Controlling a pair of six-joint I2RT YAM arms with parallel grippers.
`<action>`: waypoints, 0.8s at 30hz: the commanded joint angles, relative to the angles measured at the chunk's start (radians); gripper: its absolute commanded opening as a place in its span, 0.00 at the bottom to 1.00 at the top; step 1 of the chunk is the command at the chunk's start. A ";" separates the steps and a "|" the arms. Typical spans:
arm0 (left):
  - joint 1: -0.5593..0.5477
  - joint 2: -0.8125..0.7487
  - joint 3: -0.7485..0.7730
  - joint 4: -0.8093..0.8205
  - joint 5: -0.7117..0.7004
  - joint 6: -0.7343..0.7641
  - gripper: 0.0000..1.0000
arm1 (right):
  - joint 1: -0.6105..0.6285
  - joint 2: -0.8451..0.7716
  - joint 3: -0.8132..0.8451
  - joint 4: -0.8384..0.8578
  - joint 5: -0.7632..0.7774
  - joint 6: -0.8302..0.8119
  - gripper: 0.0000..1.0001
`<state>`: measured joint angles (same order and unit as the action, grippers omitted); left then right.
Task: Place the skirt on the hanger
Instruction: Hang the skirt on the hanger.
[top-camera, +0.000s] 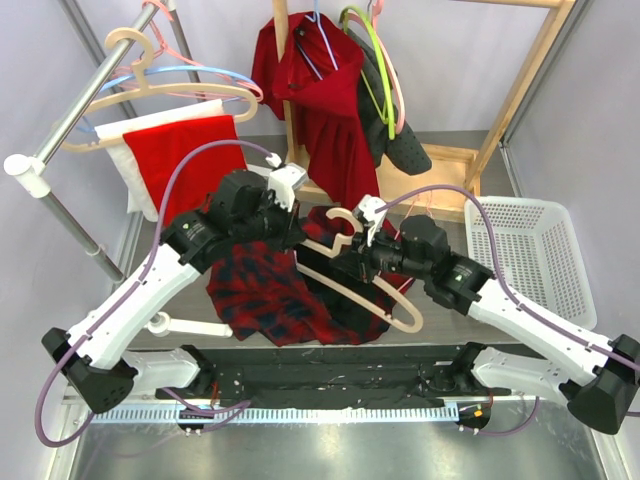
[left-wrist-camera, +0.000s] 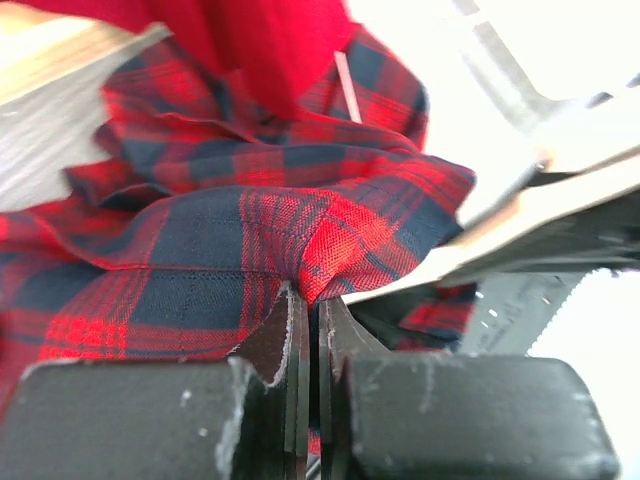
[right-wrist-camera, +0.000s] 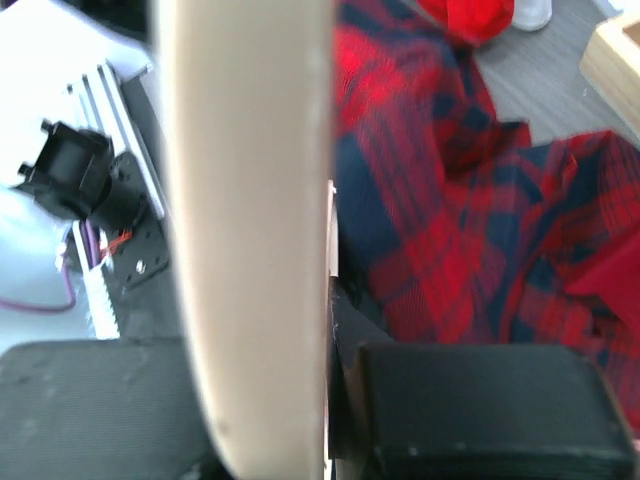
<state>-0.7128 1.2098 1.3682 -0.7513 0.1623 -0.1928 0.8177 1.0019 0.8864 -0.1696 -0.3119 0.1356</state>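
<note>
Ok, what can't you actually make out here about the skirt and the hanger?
Top view: whether the skirt is over the hanger yet; both arms cover the join.
Left wrist: which edge the left fingers pinch; folds hide it.
Right wrist: tips of the right fingers, behind the blurred hanger bar.

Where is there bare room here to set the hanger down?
White mesh basket at right looks empty; small grey tabletop patch between hanging red cloth and wooden stand. Centre crowded by red plaid skirt and beige wooden hanger.
</note>
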 joint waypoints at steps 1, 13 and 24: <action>-0.004 -0.029 -0.006 0.076 0.200 0.019 0.00 | 0.031 0.000 -0.075 0.344 0.083 0.044 0.01; -0.004 -0.090 -0.008 0.020 0.165 0.093 0.69 | 0.074 0.006 -0.210 0.617 0.188 0.067 0.01; -0.005 -0.230 -0.037 0.161 -0.018 0.136 0.96 | 0.075 -0.069 -0.244 0.650 0.189 0.062 0.01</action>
<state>-0.7139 1.0149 1.3380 -0.6888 0.1837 -0.1104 0.8871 0.9878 0.6239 0.3054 -0.1390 0.1917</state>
